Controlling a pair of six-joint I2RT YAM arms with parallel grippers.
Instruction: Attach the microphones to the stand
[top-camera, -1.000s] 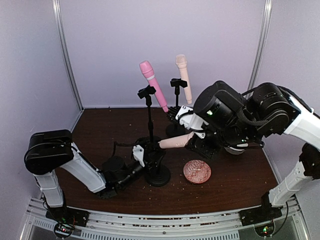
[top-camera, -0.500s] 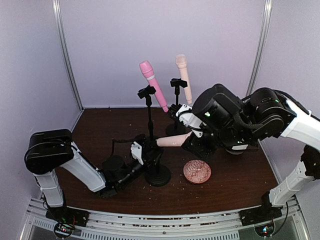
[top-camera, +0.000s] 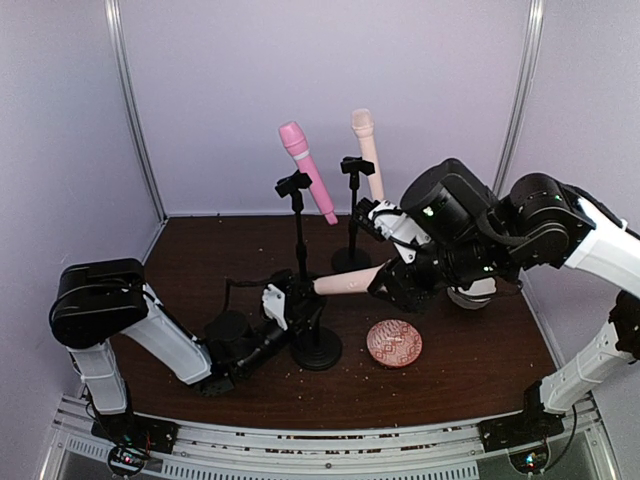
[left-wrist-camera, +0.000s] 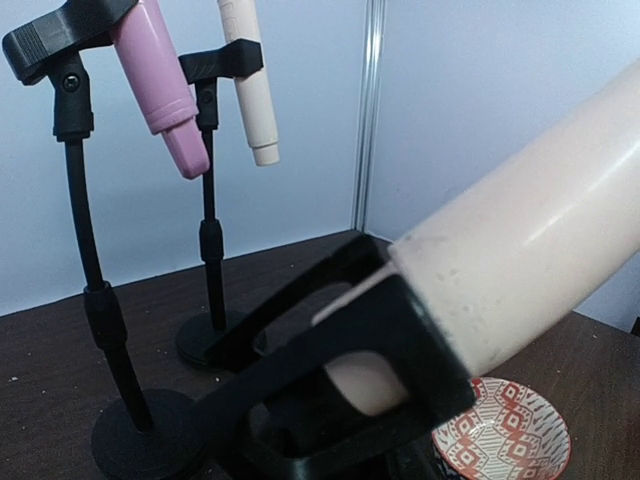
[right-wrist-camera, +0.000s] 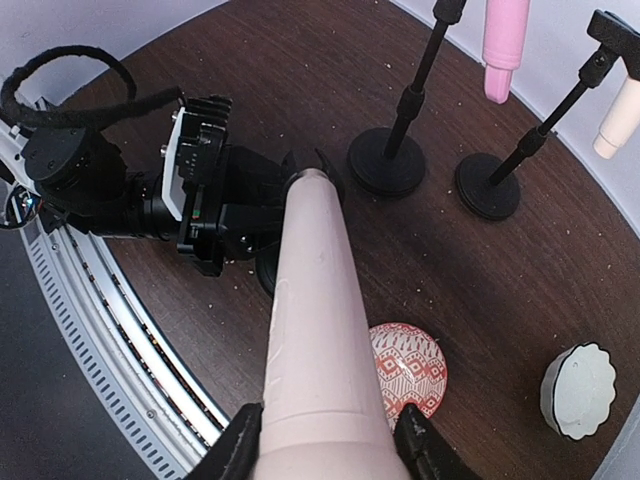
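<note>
A pink microphone (top-camera: 305, 165) and a peach microphone (top-camera: 367, 150) sit clipped in two tall black stands (top-camera: 299, 215) at the back. My right gripper (right-wrist-camera: 325, 440) is shut on the thick end of a third peach microphone (right-wrist-camera: 315, 310), which lies nearly level. Its narrow tail (top-camera: 322, 285) is inside the black clip (left-wrist-camera: 420, 340) of a short stand (top-camera: 318, 352). My left gripper (top-camera: 285, 305) is held above the table, shut on that stand just under the clip. The left wrist view shows the tail end poking through the clip's ring; my left fingers are hidden there.
A round red-patterned dish (top-camera: 394, 343) lies on the brown table just right of the short stand's base. A white scalloped round thing (right-wrist-camera: 578, 390) sits further right, under my right arm. Purple walls close the back and both sides.
The held microphone's tail slid a little left into the clip. The right arm's wrist then turned a little. The left gripper edged slightly left with the stand.
</note>
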